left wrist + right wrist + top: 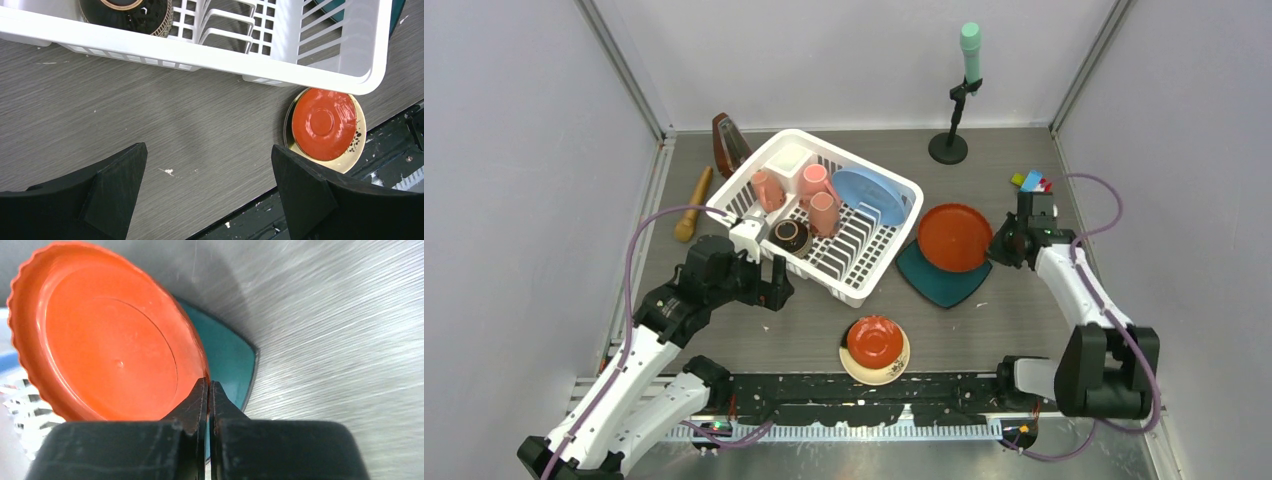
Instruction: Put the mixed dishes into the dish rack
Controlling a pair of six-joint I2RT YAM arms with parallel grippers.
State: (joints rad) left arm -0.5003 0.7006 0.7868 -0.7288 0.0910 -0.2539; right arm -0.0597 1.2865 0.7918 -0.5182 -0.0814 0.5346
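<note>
Hovering low by the near-left corner of the dish rack, the left gripper has its jaws spread wide over the table, holding nothing. Inside the rack sit three pink mugs, a brown bowl at the near-left end, and a light blue plate propped at the far right. Just in front, a red saucer lies on a cream saucer. Further right, an orange plate overlaps a dark teal plate. The right gripper has its jaws pressed together at the orange rim, though whether the edge is actually pinched is hard to tell.
</note>
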